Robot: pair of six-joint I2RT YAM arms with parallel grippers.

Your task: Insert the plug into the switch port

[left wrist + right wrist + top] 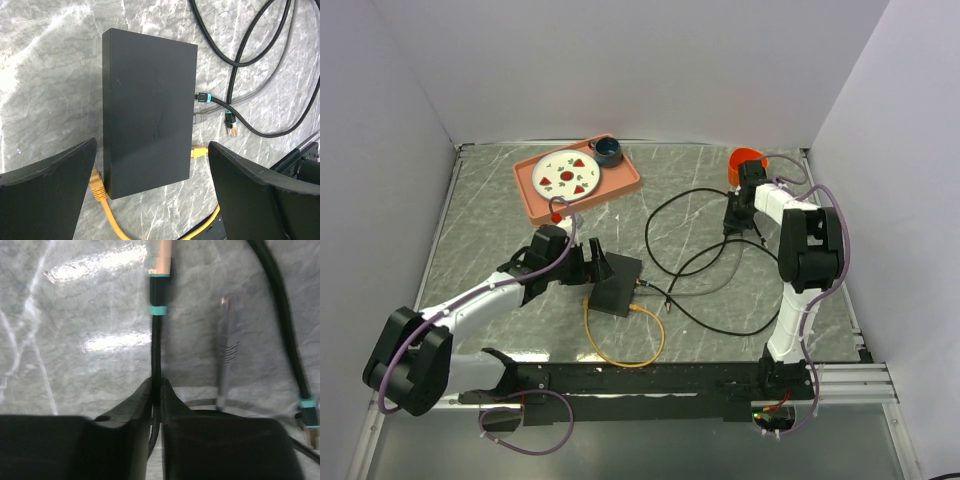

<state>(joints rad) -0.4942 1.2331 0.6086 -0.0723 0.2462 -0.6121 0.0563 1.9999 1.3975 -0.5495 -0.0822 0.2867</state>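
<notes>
The switch is a flat black box on the marble table, also seen in the left wrist view. A black cable with a teal band, a grey plug and a yellow plug sit at its right side. A loose teal-banded plug lies beside them. My left gripper is open, its fingers on either side of the switch's near end. My right gripper is shut on a black cable just behind its teal-banded plug, at the far right.
A yellow cable loops in front of the switch. Black cables curl across the middle. A grey plug lies beside the held cable. An orange tray with a plate and cup stands at the back. An orange bowl sits behind the right gripper.
</notes>
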